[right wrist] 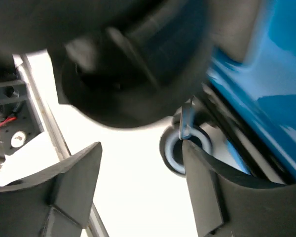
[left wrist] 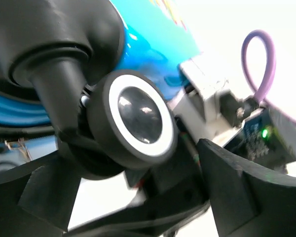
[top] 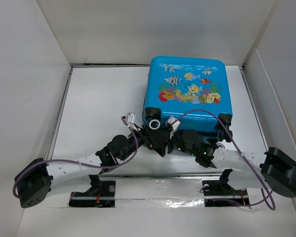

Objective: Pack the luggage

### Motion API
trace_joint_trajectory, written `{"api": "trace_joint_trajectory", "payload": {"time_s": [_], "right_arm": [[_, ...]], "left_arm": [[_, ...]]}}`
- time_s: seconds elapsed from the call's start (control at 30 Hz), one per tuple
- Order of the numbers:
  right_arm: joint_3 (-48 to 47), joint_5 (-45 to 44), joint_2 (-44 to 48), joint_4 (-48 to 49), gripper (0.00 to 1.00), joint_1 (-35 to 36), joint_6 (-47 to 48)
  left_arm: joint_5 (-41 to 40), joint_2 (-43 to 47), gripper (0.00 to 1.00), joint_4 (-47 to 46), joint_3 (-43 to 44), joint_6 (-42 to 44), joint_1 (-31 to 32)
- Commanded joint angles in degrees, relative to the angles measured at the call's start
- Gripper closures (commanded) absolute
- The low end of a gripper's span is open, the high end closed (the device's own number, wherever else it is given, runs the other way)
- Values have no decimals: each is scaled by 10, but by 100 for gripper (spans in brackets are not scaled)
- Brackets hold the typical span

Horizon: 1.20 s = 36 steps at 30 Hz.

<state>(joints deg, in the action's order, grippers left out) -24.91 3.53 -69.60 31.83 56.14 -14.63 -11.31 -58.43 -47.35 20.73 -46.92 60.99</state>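
Note:
The luggage (top: 187, 89) is a bright-blue suitcase lying flat and closed, fish print up, its black wheels (top: 153, 120) toward me. My left gripper (top: 157, 134) is open at the near left wheel; in the left wrist view that white-rimmed wheel (left wrist: 134, 117) sits just above the open gripper (left wrist: 138, 197), apart from both fingers. My right gripper (top: 181, 138) is open beside it at the suitcase's near edge. In the right wrist view the gripper (right wrist: 140, 182) is empty, under a blurred black wheel (right wrist: 133, 64), with a zipper pull (right wrist: 186, 121) by its right finger.
White walls enclose the table (top: 98, 108) at the left, back and right. The two arms cross close together in front of the suitcase, and the right arm's wrist with its green light (left wrist: 259, 131) shows just beyond my left fingers. A purple cable (top: 212, 116) arches over the suitcase's near edge.

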Motion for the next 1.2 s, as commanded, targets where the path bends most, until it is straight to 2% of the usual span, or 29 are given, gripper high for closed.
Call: {"api": "trace_joint_trajectory", "payload": {"time_s": [0.0, 0.13, 0.3, 0.4, 0.53, 0.67, 0.87, 1.0, 1.1, 1.17], "right_arm": [[-27, -54, 51, -75, 25, -5, 8], [-17, -76, 106, -127, 21, -5, 10], [-19, -79, 171, -172, 17, -5, 28], [-39, -79, 180, -178, 14, -5, 35], [-67, -68, 151, -156, 13, -5, 41], [-95, -57, 122, -136, 13, -5, 46], [-95, -64, 117, -129, 13, -5, 46], [-90, -69, 125, -130, 13, -5, 44], [-88, -69, 130, -131, 13, -5, 47], [-87, -69, 134, -132, 13, -5, 49]], "left_arm": [[129, 61, 8, 57, 11, 38, -27], [169, 100, 4, 99, -10, 41, -82], [231, 117, 3, 86, -43, 33, -134], [252, 112, 4, 80, -49, 32, -159], [277, 111, 14, 53, -61, 24, -183], [279, 140, 19, 81, -70, 38, -196], [239, 244, 5, 206, -73, 82, -196], [199, 326, 4, 257, -81, 85, -196], [133, 390, 10, 288, -91, 68, -196], [86, 425, 26, 305, -99, 52, -201]]}}
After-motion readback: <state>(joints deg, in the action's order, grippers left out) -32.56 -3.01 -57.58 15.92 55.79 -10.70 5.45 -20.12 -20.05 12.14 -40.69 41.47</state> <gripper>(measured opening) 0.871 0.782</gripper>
